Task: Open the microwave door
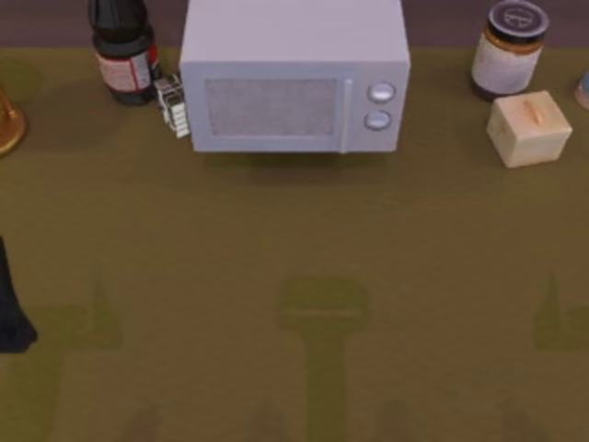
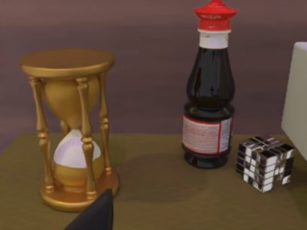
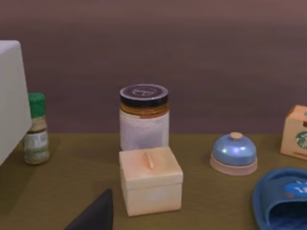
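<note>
A gold hourglass [image 2: 72,129] stands on the brown bench [image 1: 294,276], with white sand in its lower bulb. Near it is a dark sauce bottle [image 2: 209,91] with a red cap and a red and white label. Just beside the bottle sits a small black and white puzzle cube [image 2: 265,163].

On the right side of the bench, a jar [image 3: 144,117] with a dark lid stands right behind a cream box [image 3: 150,180]. A little green-capped spice bottle [image 3: 36,129], a blue bell [image 3: 234,153], a blue slipper [image 3: 283,199] and a small carton [image 3: 296,132] are there too.

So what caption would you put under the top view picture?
Closed white microwave waits at the table's back edge, between a dark bottle and a cream box.
</note>
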You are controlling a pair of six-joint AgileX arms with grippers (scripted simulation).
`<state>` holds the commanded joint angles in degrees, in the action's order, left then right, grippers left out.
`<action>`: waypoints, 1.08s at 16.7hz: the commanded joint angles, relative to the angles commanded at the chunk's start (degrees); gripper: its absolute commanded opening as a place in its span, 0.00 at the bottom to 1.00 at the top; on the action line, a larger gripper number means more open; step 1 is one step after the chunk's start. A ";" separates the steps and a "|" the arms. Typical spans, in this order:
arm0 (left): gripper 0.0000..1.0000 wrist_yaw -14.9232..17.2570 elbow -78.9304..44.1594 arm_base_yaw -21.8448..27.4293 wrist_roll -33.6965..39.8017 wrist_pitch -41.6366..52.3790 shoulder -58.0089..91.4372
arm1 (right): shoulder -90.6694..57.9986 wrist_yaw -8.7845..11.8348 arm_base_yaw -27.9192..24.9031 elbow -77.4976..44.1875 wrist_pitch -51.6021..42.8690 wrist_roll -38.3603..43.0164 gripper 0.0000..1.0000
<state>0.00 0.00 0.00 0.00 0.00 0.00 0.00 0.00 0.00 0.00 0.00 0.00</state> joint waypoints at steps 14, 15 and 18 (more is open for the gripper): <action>1.00 -6.61 -40.49 8.88 9.76 22.26 36.81 | 0.00 0.00 0.00 0.00 0.00 0.00 1.00; 1.00 -7.34 -46.41 10.42 11.15 25.37 42.07 | 0.00 0.00 0.00 0.00 0.00 0.00 1.00; 1.00 -9.53 -65.24 15.48 15.58 35.19 58.81 | 0.00 0.00 0.00 0.00 0.00 0.00 1.00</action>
<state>-9.53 -65.24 15.48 15.58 35.19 58.81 0.00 0.00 0.00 0.00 0.00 0.00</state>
